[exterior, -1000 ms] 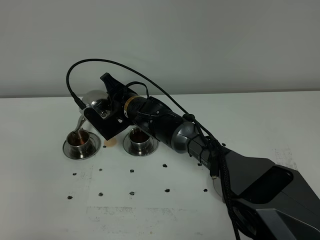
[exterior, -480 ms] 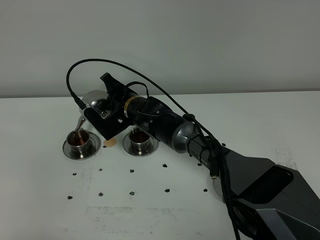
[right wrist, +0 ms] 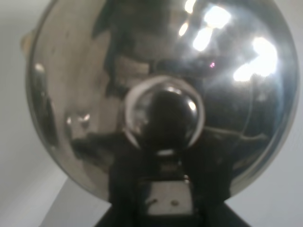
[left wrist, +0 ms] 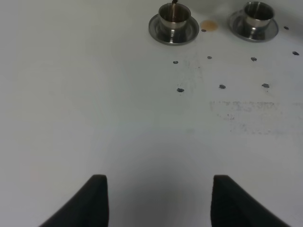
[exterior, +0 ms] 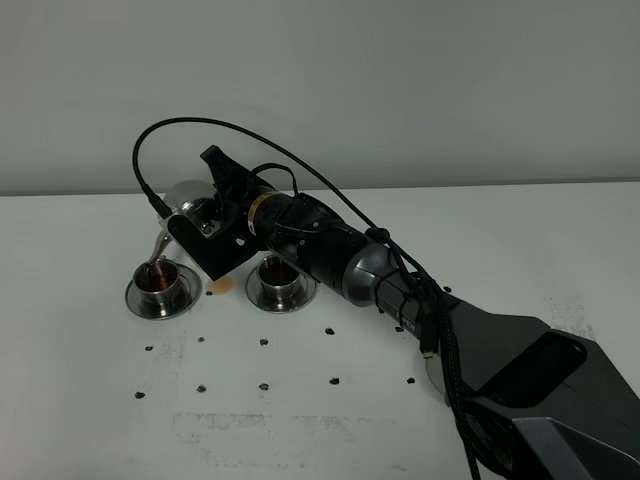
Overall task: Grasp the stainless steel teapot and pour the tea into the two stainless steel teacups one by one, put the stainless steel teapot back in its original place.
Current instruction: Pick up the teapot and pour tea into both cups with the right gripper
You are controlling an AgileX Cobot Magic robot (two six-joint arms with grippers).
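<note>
While the right hand (exterior: 205, 228) grips the tilted stainless steel teapot (exterior: 188, 200), its spout dips over the left teacup (exterior: 160, 283).

The exterior high camera looks down at an angle across the white table (exterior: 90, 400) toward the back wall, from behind the right arm (exterior: 400, 290), taking in both teacups. The left wrist camera sits low over the table farther off, facing the same left teacup (left wrist: 173, 18) and right teacup (left wrist: 258, 15) from a distance. The right wrist camera is pressed close to the teapot (right wrist: 161, 94), which fills its view.
</note>
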